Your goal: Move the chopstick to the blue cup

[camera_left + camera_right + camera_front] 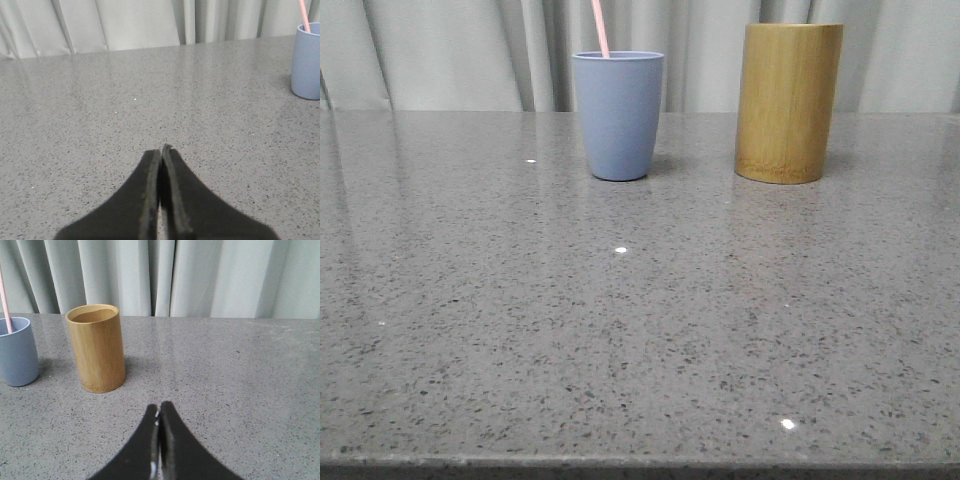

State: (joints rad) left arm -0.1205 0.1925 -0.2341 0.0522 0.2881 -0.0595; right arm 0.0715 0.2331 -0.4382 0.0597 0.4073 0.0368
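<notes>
You are seeing the thin, stiff, light pale pink chopstick (601, 28) standing in the matte grey-blue plastic cup (618, 115), best pinched at its exposed upper shaft, while the left gripper (161, 151) and right gripper (159, 407) are resting clenched and empty.

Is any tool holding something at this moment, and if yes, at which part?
Nothing is held. The left tool and the right tool are both shut with nothing between their fingers. The chopstick stands in the blue cup.

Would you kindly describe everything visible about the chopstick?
The chopstick is a thin, straight, pale pink stick of smooth, plastic-looking finish. It stands inside the blue cup, leaning slightly, with its upper part poking above the rim and out of the front view. Its lower part is hidden by the cup wall. No end effector touches it.
</notes>
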